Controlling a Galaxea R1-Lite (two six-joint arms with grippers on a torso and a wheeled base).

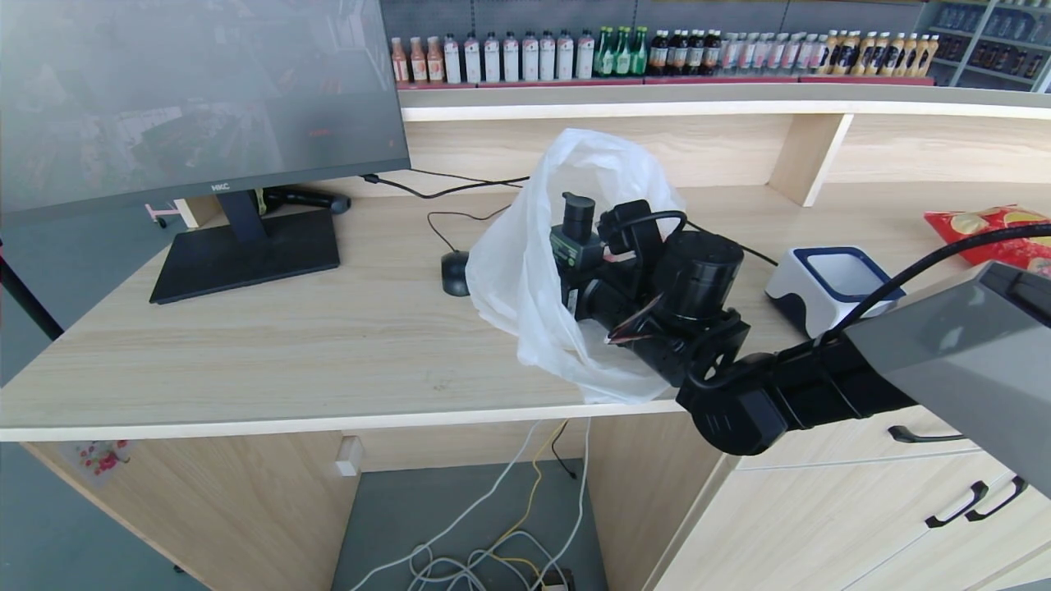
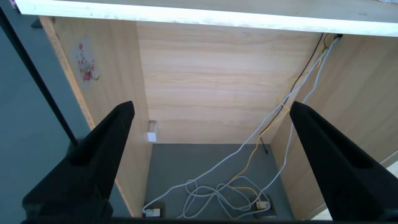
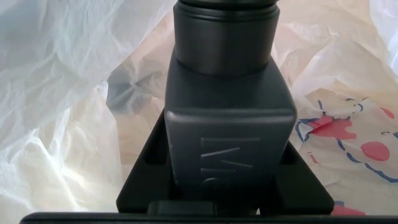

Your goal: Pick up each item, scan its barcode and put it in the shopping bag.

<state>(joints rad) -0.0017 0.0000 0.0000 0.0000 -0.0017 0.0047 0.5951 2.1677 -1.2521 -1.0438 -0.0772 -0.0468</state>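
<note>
A white plastic shopping bag point(image 1: 566, 189) stands open on the wooden counter point(image 1: 287, 336). My right gripper point(image 1: 577, 275) is pushed down into the bag's mouth, and it holds a dark object. Beside that object in the right wrist view, red and blue print point(image 3: 351, 140) shows on the crumpled bag film point(image 3: 68, 81). A red snack packet point(image 1: 993, 234) lies at the counter's far right. In front of the counter hangs my left gripper point(image 2: 211, 112), open and holding nothing, facing the cables on the floor.
A white and blue barcode scanner point(image 1: 829, 287) sits just right of the bag. A black mouse point(image 1: 454, 272) lies left of the bag, and a monitor point(image 1: 197, 90) stands at the back left. Bottles point(image 1: 657, 53) line a shelf behind the counter.
</note>
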